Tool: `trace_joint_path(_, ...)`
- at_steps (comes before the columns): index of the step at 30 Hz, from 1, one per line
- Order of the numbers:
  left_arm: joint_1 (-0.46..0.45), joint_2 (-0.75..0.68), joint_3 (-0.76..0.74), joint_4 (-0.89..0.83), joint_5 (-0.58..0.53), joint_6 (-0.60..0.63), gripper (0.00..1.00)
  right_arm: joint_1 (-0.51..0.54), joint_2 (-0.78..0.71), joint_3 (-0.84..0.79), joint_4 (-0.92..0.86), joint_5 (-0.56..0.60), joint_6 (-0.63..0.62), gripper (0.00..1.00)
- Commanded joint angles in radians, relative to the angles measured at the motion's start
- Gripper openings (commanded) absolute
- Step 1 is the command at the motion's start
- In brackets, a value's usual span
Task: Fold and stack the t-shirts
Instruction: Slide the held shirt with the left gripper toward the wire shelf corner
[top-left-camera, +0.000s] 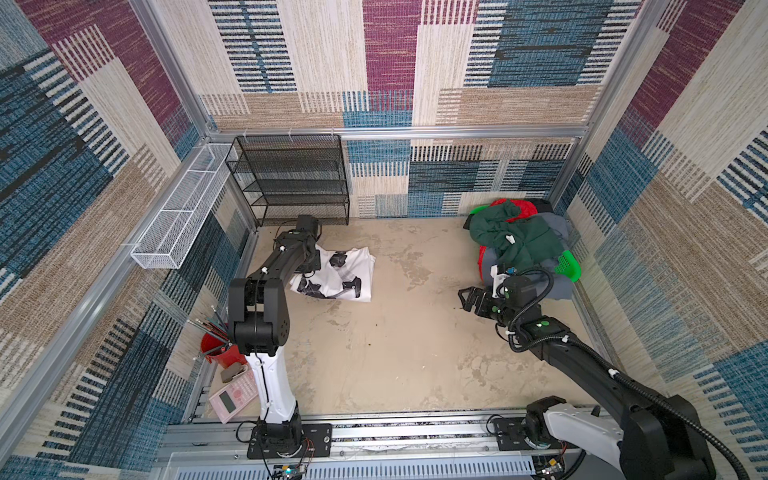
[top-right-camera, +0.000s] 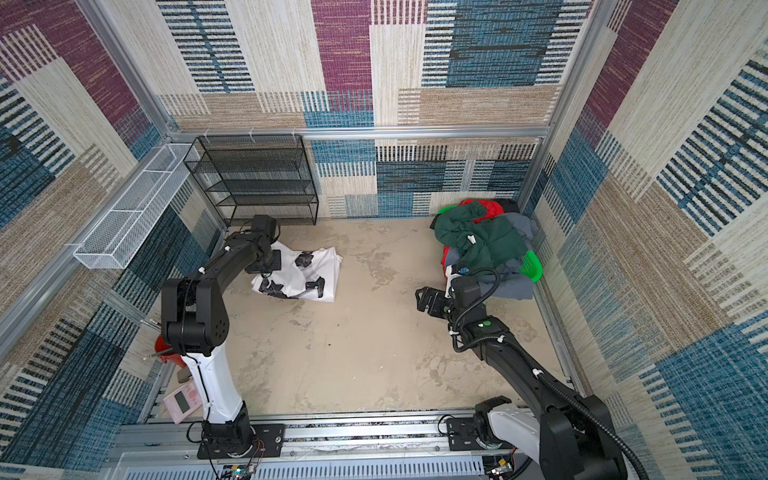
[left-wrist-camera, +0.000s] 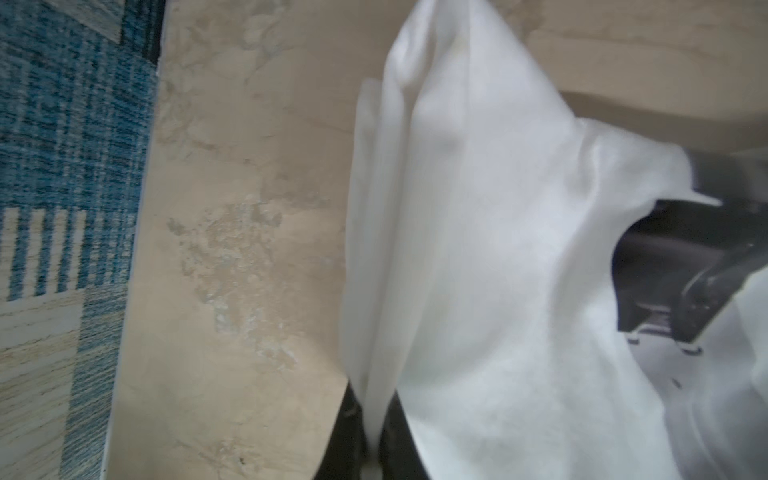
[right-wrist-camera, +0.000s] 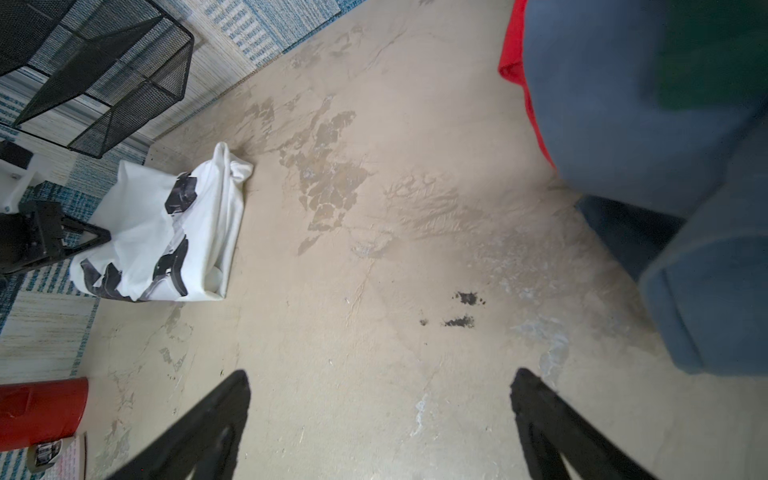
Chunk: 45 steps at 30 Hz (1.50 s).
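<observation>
Gripping a fold of the white t-shirt, far left on the desk, in the closed left pincer; seems partly folded. Holding the right pincer open, empty, near the heaped other t-shirts: none folded yet.

lone t-shirt on table far left, t-shirt pile over basket far right, rack behind lone t-shirt

I find the white shirt to be soft matt cloth with black print. Green shirt: matt cloth. Surface: matt beige, scuffed and blotchy. Rack: black metal mesh. Basket: smooth perforated plastic. Walls: rough woven textile.
</observation>
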Motion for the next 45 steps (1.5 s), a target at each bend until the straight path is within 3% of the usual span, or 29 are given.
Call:
trace_joint_path(1,0.026,0.007,0.031,0.016,-0.045,0.059,0.00,0.001,-0.006,-0.011,0.047,0.013,-0.005,0.99)
trace_joint_path(11,0.140,0.162,0.248,-0.068,-0.139,0.116,0.00,0.001,-0.003,-0.023,0.044,0.021,-0.023,0.99)
trace_joint_path(19,0.181,0.311,0.443,-0.138,-0.205,0.153,0.00,0.001,-0.006,-0.030,0.035,0.000,-0.005,0.98)
trace_joint_path(28,0.253,0.284,0.413,-0.095,-0.220,0.111,0.00,0.001,0.018,-0.042,0.055,-0.026,0.021,0.99)
trace_joint_path(31,0.255,0.303,0.431,-0.088,-0.190,0.159,0.00,0.001,0.039,-0.035,0.059,-0.040,0.021,0.99)
trace_joint_path(40,0.253,0.297,0.421,-0.072,-0.246,0.145,0.00,0.002,0.067,-0.029,0.074,-0.090,0.019,0.99)
trace_joint_path(41,0.253,0.296,0.424,-0.073,-0.245,0.145,0.10,0.001,0.066,-0.029,0.076,-0.093,0.020,0.99)
trace_joint_path(43,0.252,0.291,0.427,-0.078,-0.272,0.133,0.47,0.001,0.067,-0.030,0.077,-0.097,0.020,0.98)
trace_joint_path(45,0.250,0.280,0.418,-0.068,-0.282,0.139,0.50,0.001,0.068,-0.029,0.080,-0.101,0.020,0.99)
